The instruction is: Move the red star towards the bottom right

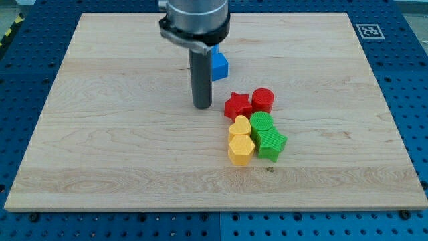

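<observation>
Eight small coloured plastic blocks lie on the pale wooden desk [134,167]. The red star-shaped block [237,106] sits flat near the desk's middle, a little toward the view's right; one point aims at the view's top, and it has no clear long axis. A red cylinder block [263,100] touches it on the view's right. Just below the star sit a yellow heart-shaped block [239,126] and a yellow hexagonal block [240,150], with a green rounded block [262,123] and a green star-like block [272,143] beside them on the view's right. Two blue blocks [219,65], their shapes partly hidden by the rod, lie toward the view's top.

My tip [202,106] rests on the desk just to the view's left of the red star, a narrow gap between them. No gripper is fitted, so there is no open or closed state to tell.

Around the desk runs a blue perforated surface [27,80], and a black-and-white marker tag [369,31] sits at the desk's top right corner.
</observation>
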Robot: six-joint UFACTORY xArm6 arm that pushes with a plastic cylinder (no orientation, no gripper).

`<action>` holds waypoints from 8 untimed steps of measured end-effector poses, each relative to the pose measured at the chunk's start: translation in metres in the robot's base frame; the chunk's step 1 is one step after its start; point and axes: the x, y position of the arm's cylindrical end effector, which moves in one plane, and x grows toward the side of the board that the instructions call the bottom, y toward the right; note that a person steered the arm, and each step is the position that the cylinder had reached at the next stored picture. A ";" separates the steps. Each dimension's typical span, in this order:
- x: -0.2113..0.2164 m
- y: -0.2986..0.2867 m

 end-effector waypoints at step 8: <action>-0.053 0.192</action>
